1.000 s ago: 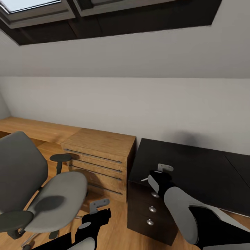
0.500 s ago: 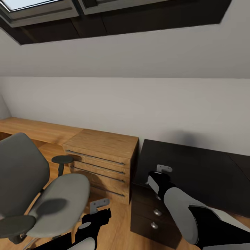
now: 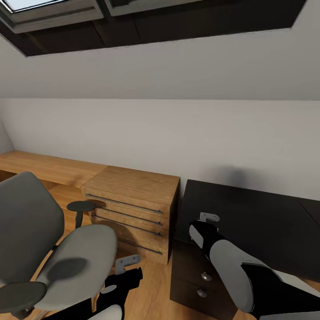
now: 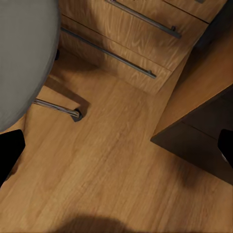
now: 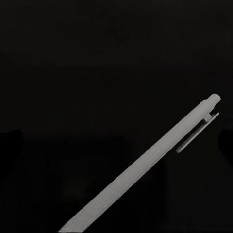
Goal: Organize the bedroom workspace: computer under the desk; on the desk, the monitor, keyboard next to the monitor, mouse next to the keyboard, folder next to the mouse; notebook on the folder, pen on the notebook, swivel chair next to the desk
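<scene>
1. While poised over the left end of the long black glossy-topped desk [image 3: 249, 213], right gripper [image 3: 208, 218] hard to read: jaws lost against the dark top in the right wrist view, so cannot tell whether spread or pinching.
2. Slim white-to-silver pen [image 5: 145, 165] with a clip, seen close in front of the right wrist camera against the desk's black surface. Cannot tell whether gripped or simply lying on the top.
3. Long axis of the pen: slanted across the line between the 2 fingers rather than along it, with the clip end farther from the camera.
4. Left gripper [image 3: 128, 262]: spread wide with nothing between, hanging low over the wood plank floor [image 4: 111, 165], between the grey upholstered swivel chair [image 3: 80, 253] and the desk's black drawer unit, in front of the light wooden drawer chest [image 3: 133, 200].
5. Nearer arm to the pen: right, clearly; left well apart from it.
6. Judged next: confirm a firm pinch across the pen's narrow width, then keep it level for laying flat on the notebook, probably the last of the 3 stacked items.
</scene>
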Motion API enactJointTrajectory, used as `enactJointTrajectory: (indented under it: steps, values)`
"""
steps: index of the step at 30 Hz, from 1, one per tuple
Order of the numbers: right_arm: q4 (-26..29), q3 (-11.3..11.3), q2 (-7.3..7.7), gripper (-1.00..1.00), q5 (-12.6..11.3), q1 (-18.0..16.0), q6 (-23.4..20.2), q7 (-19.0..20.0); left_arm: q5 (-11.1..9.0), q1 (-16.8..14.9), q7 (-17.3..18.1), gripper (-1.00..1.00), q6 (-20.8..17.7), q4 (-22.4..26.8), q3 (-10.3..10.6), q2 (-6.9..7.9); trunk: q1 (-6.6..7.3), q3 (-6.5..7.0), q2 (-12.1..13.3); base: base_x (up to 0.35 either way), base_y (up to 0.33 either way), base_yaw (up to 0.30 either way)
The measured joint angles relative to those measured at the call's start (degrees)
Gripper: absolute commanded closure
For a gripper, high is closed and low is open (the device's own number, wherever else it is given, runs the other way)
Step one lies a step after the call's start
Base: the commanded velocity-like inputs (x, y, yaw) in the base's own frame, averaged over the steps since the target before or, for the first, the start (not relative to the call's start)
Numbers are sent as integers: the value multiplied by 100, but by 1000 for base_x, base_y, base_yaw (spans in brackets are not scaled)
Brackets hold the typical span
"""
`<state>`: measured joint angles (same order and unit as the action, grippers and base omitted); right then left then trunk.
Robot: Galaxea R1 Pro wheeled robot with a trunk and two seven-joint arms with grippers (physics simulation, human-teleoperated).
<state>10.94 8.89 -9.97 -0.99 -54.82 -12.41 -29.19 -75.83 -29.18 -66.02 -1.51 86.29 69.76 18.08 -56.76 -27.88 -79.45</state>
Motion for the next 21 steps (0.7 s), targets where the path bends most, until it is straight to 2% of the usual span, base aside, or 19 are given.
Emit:
enactJointTrajectory:
  steps: [8, 21]
  values:
    - [3, 0, 0, -100, -12, 0, -193, -18, 0, 0, 0, -100, 0, 0, 6, 0, 0, 0, 0, 2, 2, 0]
    - [4, -2, 0, -100, -28, 0, -601, -277, 0, 0, 0, -100, 0, 3, 7, 0, 0, 0, 0, 0, 0, 0]
